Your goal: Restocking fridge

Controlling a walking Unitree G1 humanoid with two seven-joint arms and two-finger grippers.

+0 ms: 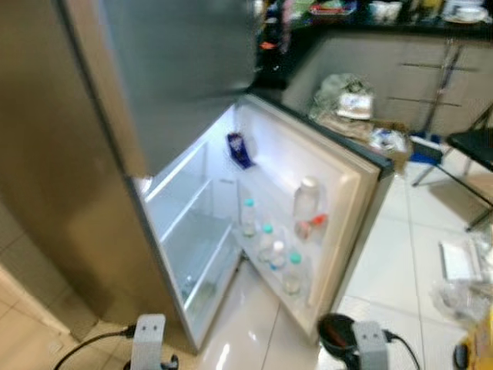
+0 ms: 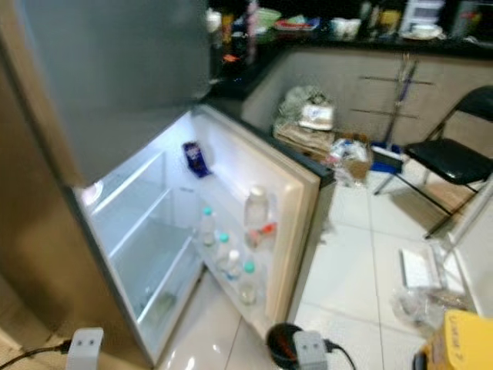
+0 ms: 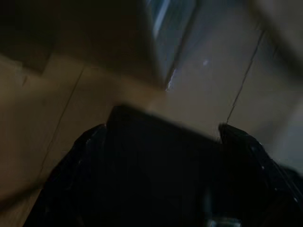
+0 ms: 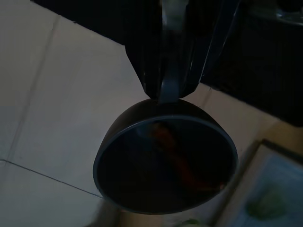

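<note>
The fridge's lower compartment (image 1: 192,247) stands open and lit, its glass shelves bare. Its door (image 1: 350,193) swings out to the right. The door rack holds several small bottles with teal caps (image 1: 269,243), a large clear jar (image 1: 306,199) and a blue packet (image 1: 239,149). Low in front of the door, my right gripper (image 4: 169,92) is shut on the rim of a dark round bowl (image 4: 165,161) with something red inside; the bowl (image 1: 335,333) hangs above the tiled floor. My left arm (image 1: 148,339) hangs low by the fridge's front corner.
A black folding chair (image 2: 454,154) stands at the right. Bags and boxes (image 1: 350,108) pile against the cabinets behind the door. A yellow box (image 2: 462,343) and loose papers (image 2: 420,270) lie on the floor at the right. A dark countertop (image 2: 370,38) runs along the back.
</note>
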